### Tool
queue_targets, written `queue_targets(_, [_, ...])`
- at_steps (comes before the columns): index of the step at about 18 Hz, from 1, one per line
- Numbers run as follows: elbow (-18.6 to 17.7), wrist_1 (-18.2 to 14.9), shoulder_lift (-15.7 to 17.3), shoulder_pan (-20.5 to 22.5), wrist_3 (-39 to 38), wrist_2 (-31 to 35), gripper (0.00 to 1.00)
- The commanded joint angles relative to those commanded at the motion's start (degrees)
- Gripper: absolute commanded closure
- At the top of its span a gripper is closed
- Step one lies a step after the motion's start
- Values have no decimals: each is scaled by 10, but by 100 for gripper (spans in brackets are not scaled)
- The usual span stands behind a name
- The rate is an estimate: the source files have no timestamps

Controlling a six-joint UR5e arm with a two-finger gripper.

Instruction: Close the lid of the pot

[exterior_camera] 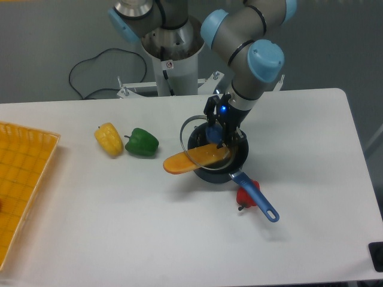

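The black pot stands at mid-table, its long blue handle pointing toward the front right. The clear glass lid hangs tilted over the pot's left side, its metal rim raised on the left. My gripper comes down from the upper right and is shut on the lid's blue knob. An orange spatula-like piece lies across the pot's rim and sticks out to the left, under the lid.
A green pepper and a yellow pepper lie left of the pot. A red pepper sits under the pot handle. An orange basket occupies the table's left edge. The robot base stands behind.
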Motion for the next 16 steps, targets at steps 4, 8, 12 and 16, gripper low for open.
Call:
queue_targets(4, [0,0,0,0,0,0,40])
queue_targets(8, [1,0,0,0,0,1,20])
queue_targets(12, [1,0,0,-1,1,2,8])
queue_targets(16, [4,-1,0,-1,0,3,1])
